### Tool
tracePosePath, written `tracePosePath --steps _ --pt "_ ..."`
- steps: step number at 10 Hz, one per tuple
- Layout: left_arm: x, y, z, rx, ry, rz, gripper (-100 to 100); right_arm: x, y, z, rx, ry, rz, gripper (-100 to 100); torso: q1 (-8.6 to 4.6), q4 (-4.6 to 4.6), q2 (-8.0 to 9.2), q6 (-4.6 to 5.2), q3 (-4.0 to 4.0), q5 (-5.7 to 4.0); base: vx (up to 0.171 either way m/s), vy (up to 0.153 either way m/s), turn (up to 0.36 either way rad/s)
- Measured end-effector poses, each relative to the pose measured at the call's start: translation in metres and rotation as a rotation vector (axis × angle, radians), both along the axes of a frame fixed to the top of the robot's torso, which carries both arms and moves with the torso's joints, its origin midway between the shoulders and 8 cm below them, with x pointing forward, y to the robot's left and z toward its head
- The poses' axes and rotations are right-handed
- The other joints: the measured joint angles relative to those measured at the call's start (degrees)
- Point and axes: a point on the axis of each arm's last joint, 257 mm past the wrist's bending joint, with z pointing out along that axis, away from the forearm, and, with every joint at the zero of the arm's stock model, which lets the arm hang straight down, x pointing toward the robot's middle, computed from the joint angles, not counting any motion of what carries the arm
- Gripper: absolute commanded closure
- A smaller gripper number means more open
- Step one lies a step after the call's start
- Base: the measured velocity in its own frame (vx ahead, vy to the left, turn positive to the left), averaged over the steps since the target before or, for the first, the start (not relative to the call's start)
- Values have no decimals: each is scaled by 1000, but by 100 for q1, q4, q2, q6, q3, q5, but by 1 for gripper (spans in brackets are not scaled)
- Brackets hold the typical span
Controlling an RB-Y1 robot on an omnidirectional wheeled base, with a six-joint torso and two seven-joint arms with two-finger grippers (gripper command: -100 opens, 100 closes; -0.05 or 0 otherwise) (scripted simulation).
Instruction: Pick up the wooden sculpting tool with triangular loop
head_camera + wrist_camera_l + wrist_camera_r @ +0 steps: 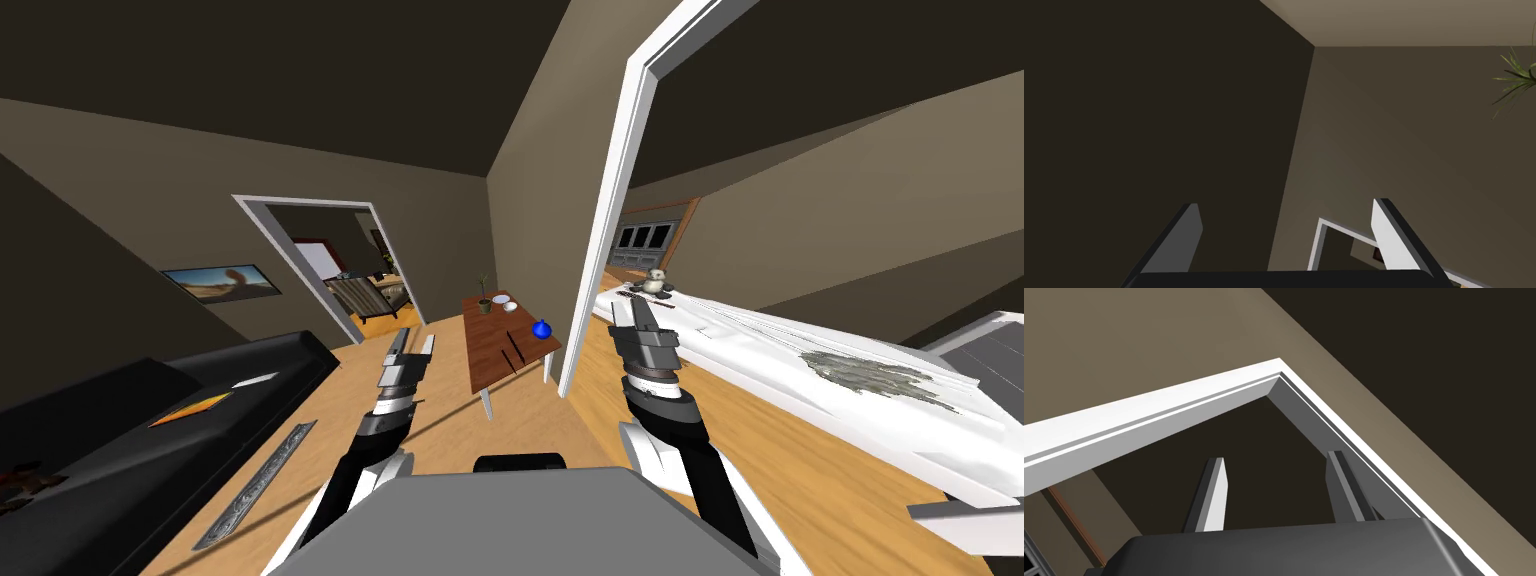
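A brown table (pixel 495 362) stands ahead by the wall corner. On it lie two thin dark sticks (pixel 514 349), too small to tell apart or name. It also carries a small potted plant (pixel 484 300), two white bowls (pixel 505 302) and a blue round thing (pixel 541 329). My left gripper (pixel 413 343) is raised over the floor, short of the table's left side, and its fingers (pixel 1191 235) stand open and empty. My right gripper (pixel 640 312) is up in front of the white door frame (pixel 600 260), also open (pixel 1276 460) and empty.
A black sofa (pixel 150 420) runs along the left, with a long grey patterned strip (pixel 258 483) on the floor beside it. Through the white frame, a long white surface (pixel 800 370) holds a small stuffed animal (pixel 654 282) and a grey patch. An open doorway (pixel 340 275) lies ahead on the left.
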Motion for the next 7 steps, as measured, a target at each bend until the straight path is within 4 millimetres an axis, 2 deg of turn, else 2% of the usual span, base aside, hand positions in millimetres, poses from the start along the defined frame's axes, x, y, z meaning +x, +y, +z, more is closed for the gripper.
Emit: tracePosePath --steps 2,5,7 --pt "11 -3 -41 21 118 -19 -100 0 0 0 0 0 0 0 -5 -1 -9 -1 -4 -1 14 -23 -166" --pt "17 -11 -118 39 323 -49 -100 0 0 0 0 0 0 0 -9 -5 -22 -1 -12 -2 27 -19 -197" --pt "20 -19 -151 44 410 -62 -100 0 0 0 0 0 0 0 0 -3 -16 -1 -9 0 5 6 -132"
